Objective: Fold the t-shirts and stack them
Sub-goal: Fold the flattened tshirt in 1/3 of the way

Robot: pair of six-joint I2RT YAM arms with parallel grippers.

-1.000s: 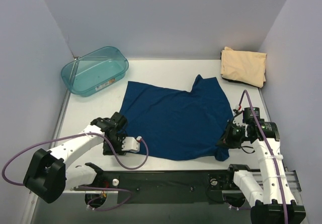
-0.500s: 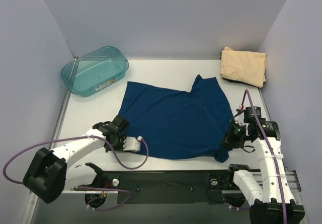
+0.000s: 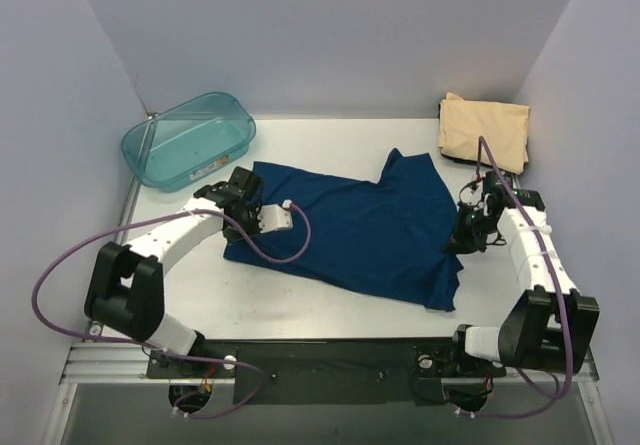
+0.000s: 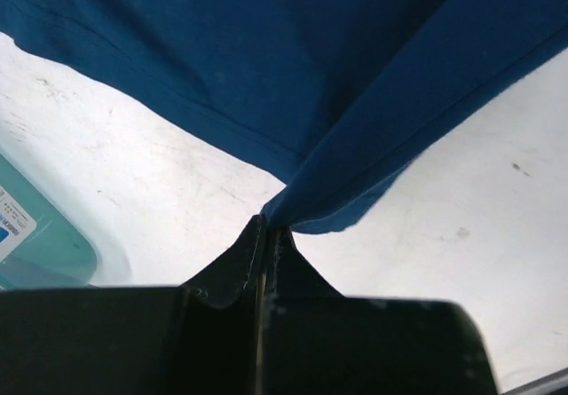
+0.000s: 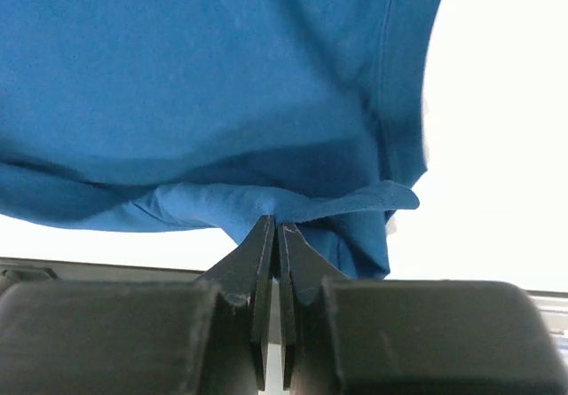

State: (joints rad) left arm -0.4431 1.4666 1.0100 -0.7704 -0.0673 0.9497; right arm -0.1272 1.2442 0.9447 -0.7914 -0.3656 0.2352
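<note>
A navy blue t-shirt (image 3: 350, 230) lies rumpled across the middle of the white table (image 3: 330, 140). My left gripper (image 3: 240, 193) is shut on its left hem corner, and the pinched cloth (image 4: 302, 200) rises from the closed fingertips (image 4: 269, 228). On the right, my right gripper (image 3: 463, 235) is shut on the shirt's right hem edge, where a fold of blue fabric (image 5: 266, 201) is pinched between the fingers (image 5: 277, 225). Both held edges are lifted off the table. A folded tan t-shirt (image 3: 485, 132) rests at the far right corner.
A translucent teal tub (image 3: 190, 140) stands at the far left, just beyond my left gripper, and its wall shows in the left wrist view (image 4: 35, 235). Grey walls enclose the table on three sides. Purple cables loop off both arms.
The left gripper shut on the shirt's near left corner. Both grippers then carried the near hem away from the arm bases, so the shirt's near edge now sits further back.
</note>
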